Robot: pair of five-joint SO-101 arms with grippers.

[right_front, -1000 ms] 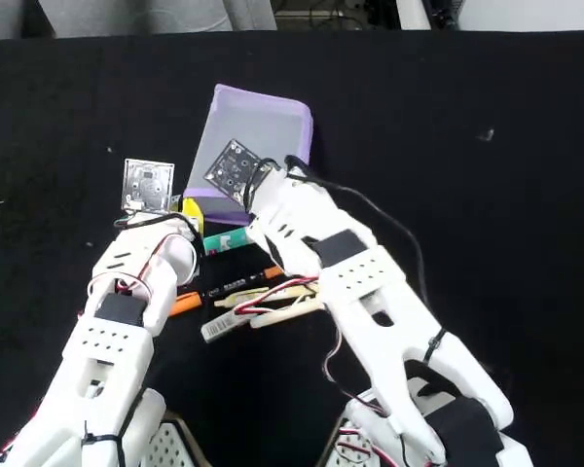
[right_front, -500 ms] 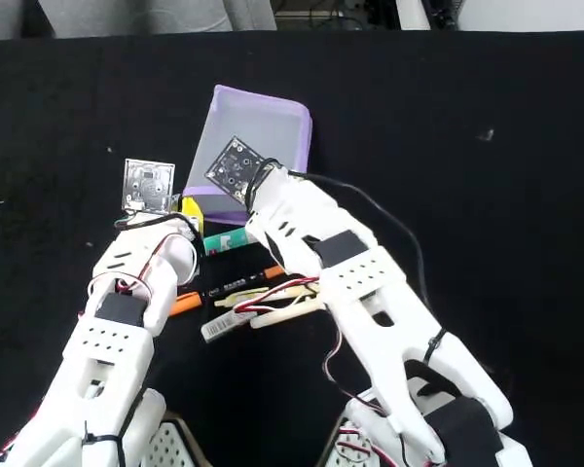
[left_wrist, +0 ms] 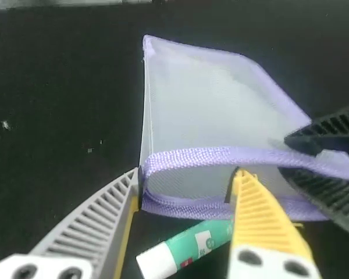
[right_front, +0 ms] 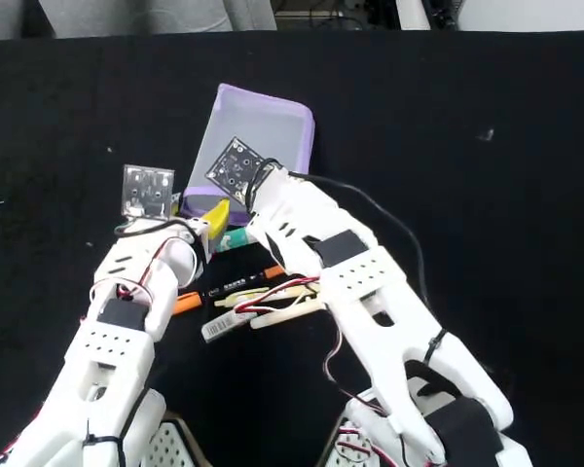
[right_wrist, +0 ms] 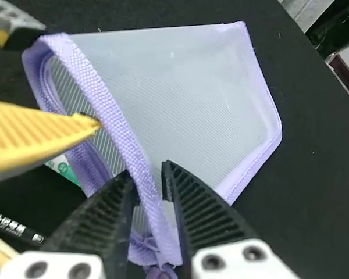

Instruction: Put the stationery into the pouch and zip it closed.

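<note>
Pouch at upper centre of high view, mouth open; right end effector clenched on its rim; left end effector spread, one finger inside; risk: rim slips, mouth collapses before glue stick enters.

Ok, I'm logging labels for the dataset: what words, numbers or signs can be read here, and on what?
No text can be quoted; none is legible.
glue stick: label print, blurred.
black pen: pale lettering, too small to read.
white strip: barcode-like marks, too small to read.
pouch: no print seen.
</note>
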